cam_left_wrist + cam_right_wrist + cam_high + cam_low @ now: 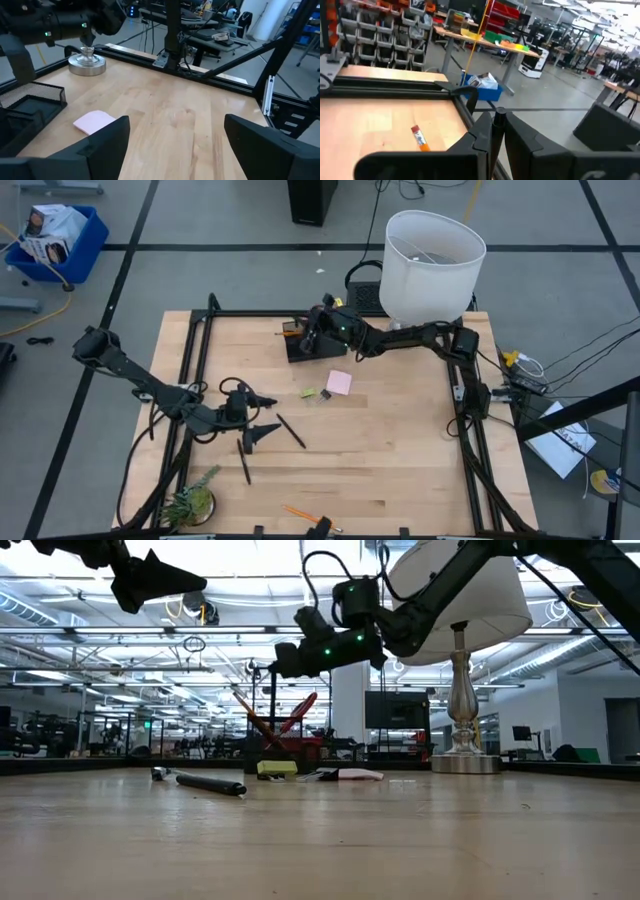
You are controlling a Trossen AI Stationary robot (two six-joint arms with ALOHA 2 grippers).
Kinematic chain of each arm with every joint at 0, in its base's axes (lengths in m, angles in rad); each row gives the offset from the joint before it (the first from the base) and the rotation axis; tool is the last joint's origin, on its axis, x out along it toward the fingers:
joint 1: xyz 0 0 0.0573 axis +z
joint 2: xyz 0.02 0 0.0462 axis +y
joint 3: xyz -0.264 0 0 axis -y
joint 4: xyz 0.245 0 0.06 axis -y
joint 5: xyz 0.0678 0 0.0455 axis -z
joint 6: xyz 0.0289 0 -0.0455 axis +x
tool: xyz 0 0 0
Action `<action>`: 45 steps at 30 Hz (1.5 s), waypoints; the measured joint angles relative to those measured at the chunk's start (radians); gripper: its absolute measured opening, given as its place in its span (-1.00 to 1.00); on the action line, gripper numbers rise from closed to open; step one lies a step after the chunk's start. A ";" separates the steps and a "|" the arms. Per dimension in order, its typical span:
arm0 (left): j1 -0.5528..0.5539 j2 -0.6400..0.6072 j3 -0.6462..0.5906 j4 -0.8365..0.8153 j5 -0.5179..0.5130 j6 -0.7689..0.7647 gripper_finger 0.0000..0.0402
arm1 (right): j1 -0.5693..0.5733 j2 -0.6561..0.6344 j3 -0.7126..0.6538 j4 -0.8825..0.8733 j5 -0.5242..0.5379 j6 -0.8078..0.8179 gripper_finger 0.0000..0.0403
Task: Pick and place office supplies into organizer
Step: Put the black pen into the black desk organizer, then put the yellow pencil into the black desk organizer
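We see a wooden table [400, 450] with two dark robot arms over it.

Our left gripper [262, 418] hangs above the left part of the table. Its two fingers [100, 145] are wide apart and nothing is between them. A black pen [291, 431] lies on the wood just beside it, and a second black pen [245, 467] lies a little nearer the front edge.

Our right gripper [313, 323] is up at the back of the table, right over the black organizer [318, 346]. Its fingers [492, 135] are pressed together on a thin dark stick. We cannot tell what the stick is.

In the low view, red scissors [283, 722] stand up in the organizer with their handles spread.

A pink sticky-note pad [339, 382] lies on the wood in front of the organizer. A yellow-green eraser [309, 393] lies near the pad, with a tiny dark clip [324, 395] between them.

An orange pencil [298, 513] lies near the front edge of the table. An orange pencil [419, 137] sticks out of the organizer too.

A lamp [432, 265] with a white shade stands at the back right corner. A small green plant [190, 499] sits at the front left corner
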 joint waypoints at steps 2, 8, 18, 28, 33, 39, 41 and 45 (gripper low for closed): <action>0.000 0.000 0.000 0.000 0.000 0.000 0.64 | -0.004 0.001 0.022 -0.072 -0.001 0.029 -0.88; 0.001 0.000 0.000 0.007 0.000 0.000 0.68 | -0.044 0.000 0.085 -0.305 -0.025 0.214 -0.70; 0.001 0.000 0.000 0.012 0.000 0.000 0.63 | -0.040 0.002 0.085 -0.284 -0.081 0.173 -0.36; 0.000 0.000 0.000 -0.049 0.018 -0.047 0.66 | 0.114 -0.160 0.055 -0.359 -0.106 0.080 -0.33; 0.000 0.000 0.000 -0.113 0.018 -0.112 0.63 | 0.212 -0.273 -0.050 -0.460 -0.104 0.078 -0.34; 0.000 0.000 0.000 -0.138 0.034 -0.188 0.65 | 0.337 -0.414 -0.284 -0.391 0.005 0.101 -0.35; 0.000 0.000 0.000 -0.142 0.035 -0.213 0.65 | 0.377 -0.469 -0.371 -0.341 0.057 0.105 -0.35; 0.002 0.001 0.000 -0.152 0.035 -0.222 0.63 | 0.464 -0.551 -0.529 -0.239 0.091 0.129 -0.35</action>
